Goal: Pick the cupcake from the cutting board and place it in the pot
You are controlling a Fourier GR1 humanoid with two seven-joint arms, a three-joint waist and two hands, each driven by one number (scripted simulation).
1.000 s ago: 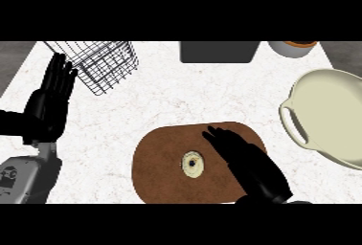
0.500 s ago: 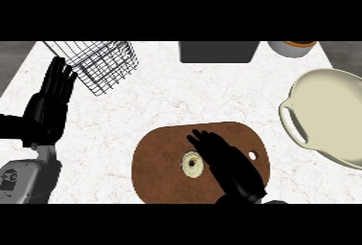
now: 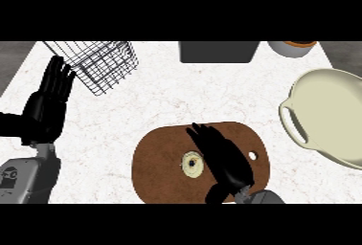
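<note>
Well, far left of the cutting board (image 3: 170,162) the left hand (image 3: 48,106) rests open, fingers straight up, beside a wire basket (image 3: 102,61). On the board lies the cupcake (image 3: 191,164), left of centre. The right hand (image 3: 225,158) hovers over the board just right of the cupcake, fingers straight, holding nothing. Well right of the board stands the cream pot (image 3: 338,119).

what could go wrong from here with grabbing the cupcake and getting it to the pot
The right hand hovers open just right of the cupcake, so closing off-centre may nudge it across the cutting board. The pot is partly out of view at the right edge, so a release near its rim might miss.
</note>
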